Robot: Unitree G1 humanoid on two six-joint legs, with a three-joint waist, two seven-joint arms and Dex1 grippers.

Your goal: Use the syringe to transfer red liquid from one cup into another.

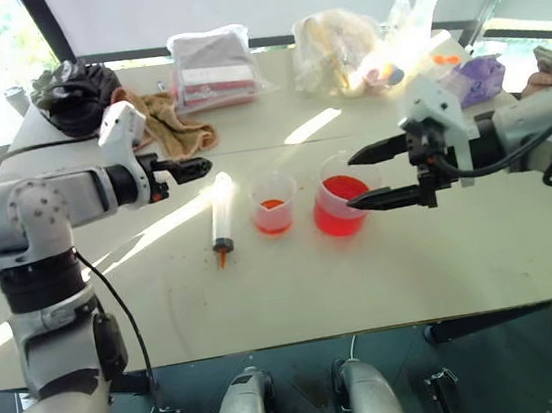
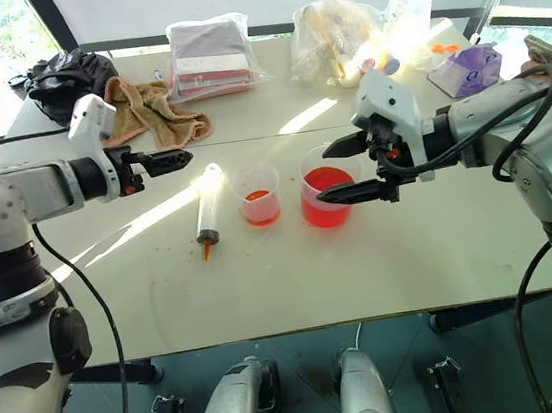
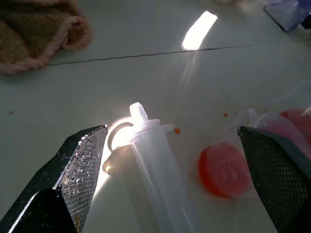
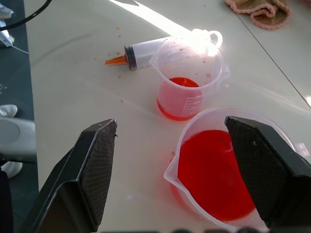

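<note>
The syringe [image 1: 222, 216] lies flat on the white table [image 1: 415, 270], orange tip toward the front edge, with nothing holding it. To its right stands the smaller cup [image 1: 273, 205] with a little red liquid [image 4: 182, 83] at its bottom. Right of that cup is the wider spouted beaker [image 1: 341, 203], more than half full of red liquid [image 4: 214, 170]. My left gripper [image 1: 186, 167] hovers open above and left of the syringe's plunger end [image 3: 138, 114]. My right gripper [image 1: 358, 178] hangs open over the beaker's right rim, fingers [image 4: 95, 165] spread wide.
A tan towel [image 1: 170, 124], a black bundle [image 1: 76, 95] and plastic bags of supplies [image 1: 214, 68] [image 1: 343, 52] line the back of the table. A purple bag [image 1: 482, 78] sits back right. Small red drops speckle the table near the syringe tip [image 4: 115, 60].
</note>
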